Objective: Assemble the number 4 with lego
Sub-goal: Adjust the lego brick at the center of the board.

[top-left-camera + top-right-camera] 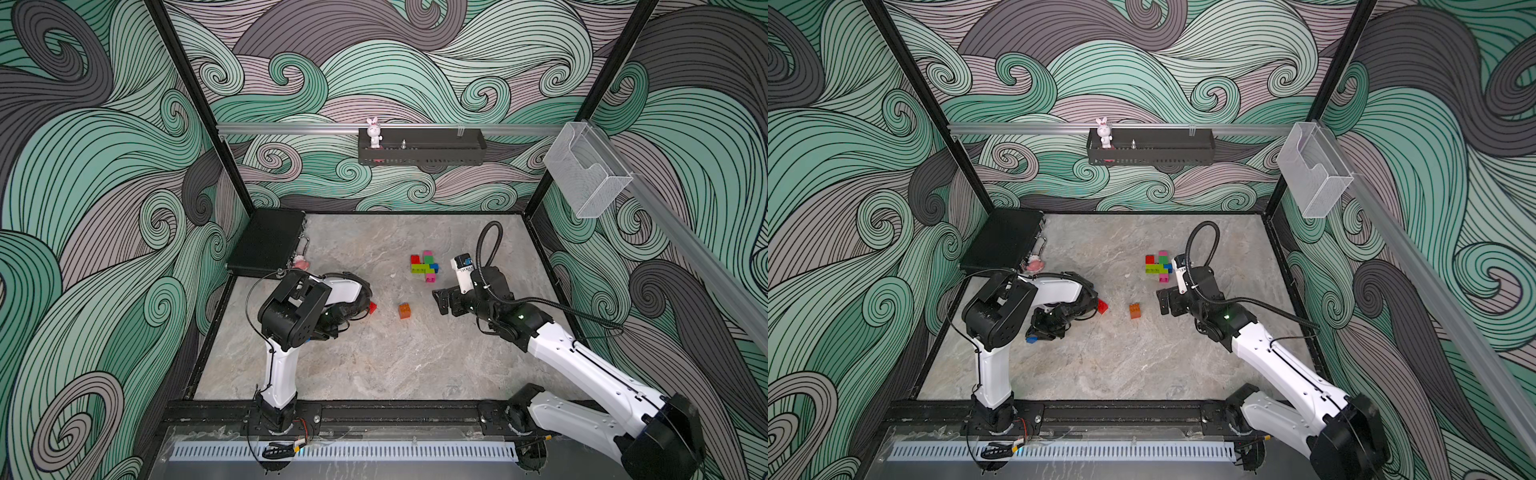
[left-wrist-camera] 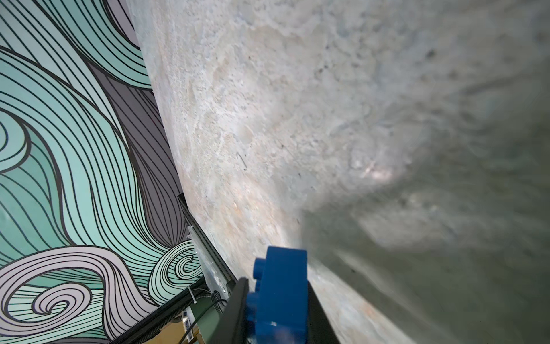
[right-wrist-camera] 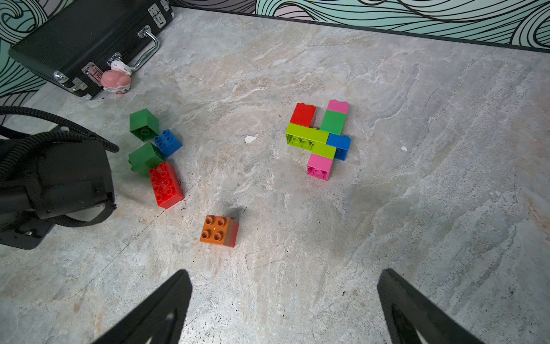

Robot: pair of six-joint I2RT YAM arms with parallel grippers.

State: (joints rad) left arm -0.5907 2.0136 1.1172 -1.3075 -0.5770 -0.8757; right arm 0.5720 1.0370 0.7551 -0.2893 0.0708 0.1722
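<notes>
My left gripper (image 2: pixel 276 287) is shut on a blue lego brick (image 2: pixel 285 268), low over the table at the left; the brick's tip shows under the arm (image 1: pixel 1031 339). A flat lego cluster (image 1: pixel 424 266) of red, pink, green, lime and blue bricks lies right of centre (image 3: pixel 320 137). An orange brick (image 1: pixel 404 310) stands alone in front of it (image 3: pixel 218 230). A red brick (image 3: pixel 165 184), two dark green bricks (image 3: pixel 144 123) and a small blue brick (image 3: pixel 168 142) lie beside the left arm. My right gripper (image 3: pixel 285 274) is open and empty, just right of the orange brick (image 1: pixel 1135 311).
A black case (image 1: pixel 268 243) lies at the back left corner with a pink toy (image 1: pixel 300 262) against it. A wall shelf (image 1: pixel 422 156) holds a white bunny figure (image 1: pixel 374 133). A clear bin (image 1: pixel 586 170) hangs on the right rail.
</notes>
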